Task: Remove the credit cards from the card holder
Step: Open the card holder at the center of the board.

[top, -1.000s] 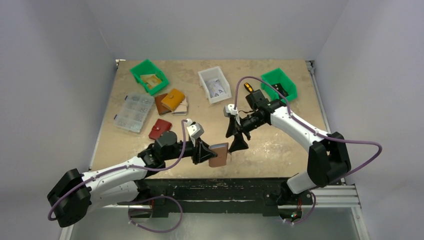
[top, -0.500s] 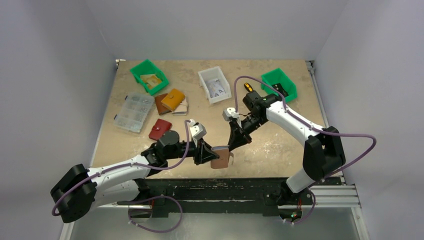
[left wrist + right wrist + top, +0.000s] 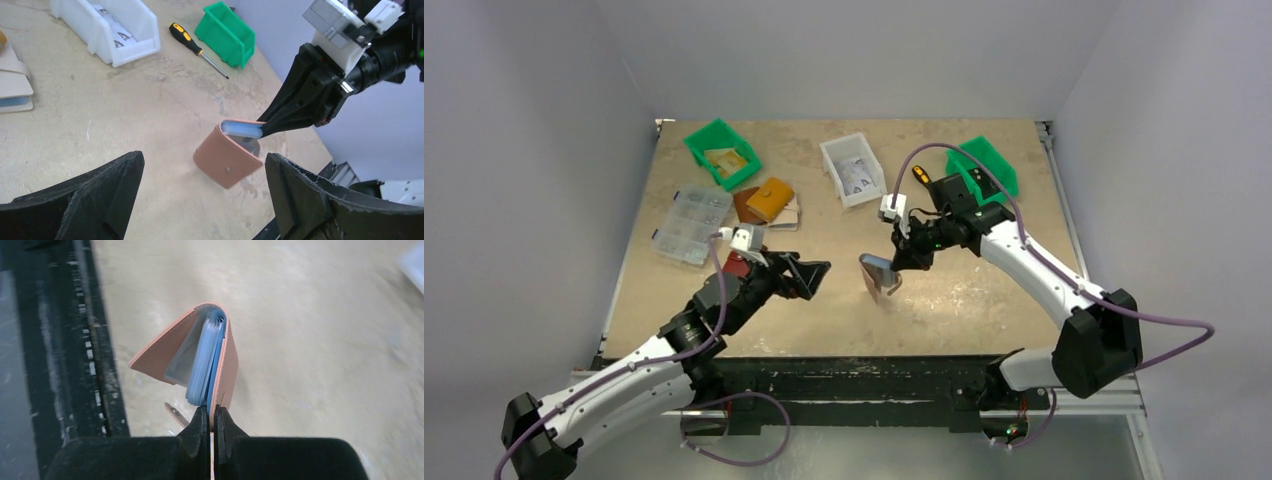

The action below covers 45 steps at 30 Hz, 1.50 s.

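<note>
The brown-pink card holder [image 3: 879,277] hangs just above the table near its middle, half open. My right gripper [image 3: 902,262] is shut on the free edge of one cover [image 3: 227,365], its tips [image 3: 211,412] pressed together on the leather. A light blue stack of sleeves [image 3: 204,367] shows between the covers; I cannot tell credit cards from sleeves there. In the left wrist view the holder [image 3: 225,162] dangles from the right fingers [image 3: 290,117]. My left gripper [image 3: 812,277] is open, left of the holder and apart from it, its jaws [image 3: 204,165] wide with nothing between them.
A white bin [image 3: 852,168], two green bins [image 3: 722,150] [image 3: 984,165] and a screwdriver [image 3: 921,175] stand at the back. A clear organiser box [image 3: 690,225], a mustard-yellow wallet [image 3: 771,198] and a red pouch [image 3: 737,264] lie at the left. The black front rail [image 3: 874,375] runs close below.
My right gripper shut on the card holder. My left gripper then let go of it, opened wide and pulled back to the left. The right arm carried the holder away from the front edge.
</note>
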Tool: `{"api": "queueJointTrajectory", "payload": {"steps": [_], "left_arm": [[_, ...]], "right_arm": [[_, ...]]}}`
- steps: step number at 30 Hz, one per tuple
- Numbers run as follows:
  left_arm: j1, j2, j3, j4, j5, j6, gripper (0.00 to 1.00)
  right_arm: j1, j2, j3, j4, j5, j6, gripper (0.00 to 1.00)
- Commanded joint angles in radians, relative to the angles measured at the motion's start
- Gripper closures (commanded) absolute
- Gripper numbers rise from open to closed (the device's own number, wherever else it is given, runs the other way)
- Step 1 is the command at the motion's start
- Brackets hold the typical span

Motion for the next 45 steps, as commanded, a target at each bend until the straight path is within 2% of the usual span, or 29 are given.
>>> {"api": "queueJointTrajectory", "payload": {"steps": [1,2,5,9,14,19,22,26,30,34,36,40,43,44,45], "left_arm": [[0.001,0.004,0.065,-0.114,-0.078,-0.130,0.00],[0.002,0.026,0.071,-0.112,-0.054,-0.149,0.00],[0.002,0.139,0.088,-0.060,0.027,-0.172,0.00],[-0.017,0.282,0.143,0.001,0.110,-0.149,0.00],[-0.142,0.397,0.198,0.040,0.021,-0.115,0.00],[-0.213,0.478,0.219,0.116,-0.056,-0.121,0.00],[-0.239,0.538,0.260,0.093,-0.143,-0.130,0.00],[-0.247,0.612,0.351,-0.029,-0.259,-0.161,0.03],[-0.247,0.680,0.418,-0.109,-0.294,-0.167,0.18],[-0.247,0.709,0.438,-0.158,-0.305,-0.169,0.50],[-0.247,0.706,0.432,-0.173,-0.316,-0.170,0.62],[-0.245,0.689,0.410,-0.183,-0.334,-0.157,0.73],[-0.242,0.669,0.392,-0.182,-0.312,-0.117,0.95],[-0.237,0.661,0.384,-0.175,-0.289,-0.097,1.00],[-0.224,0.653,0.373,-0.162,-0.252,-0.071,1.00]], "right_arm": [[-0.007,-0.074,0.023,0.092,0.281,0.207,1.00],[-0.007,-0.075,0.046,0.060,0.281,0.213,1.00],[-0.007,-0.028,0.117,-0.065,0.129,0.216,1.00],[-0.006,0.040,0.133,-0.168,0.074,0.250,1.00],[-0.008,-0.002,0.073,-0.048,0.103,0.359,1.00],[-0.009,-0.012,0.054,-0.022,0.101,0.388,1.00],[-0.010,-0.008,0.052,-0.016,0.097,0.393,1.00],[-0.013,-0.007,0.053,-0.015,0.091,0.395,1.00],[-0.019,-0.010,0.053,-0.013,0.082,0.397,1.00],[-0.028,-0.020,0.047,-0.008,0.077,0.402,1.00],[-0.033,-0.027,0.040,-0.003,0.075,0.406,1.00],[-0.043,-0.036,0.030,0.003,0.071,0.409,1.00],[-0.053,-0.033,0.028,0.001,0.064,0.407,1.00],[-0.055,-0.028,0.029,-0.002,0.057,0.402,1.00],[-0.055,-0.020,0.030,-0.010,0.039,0.393,1.00]]}}
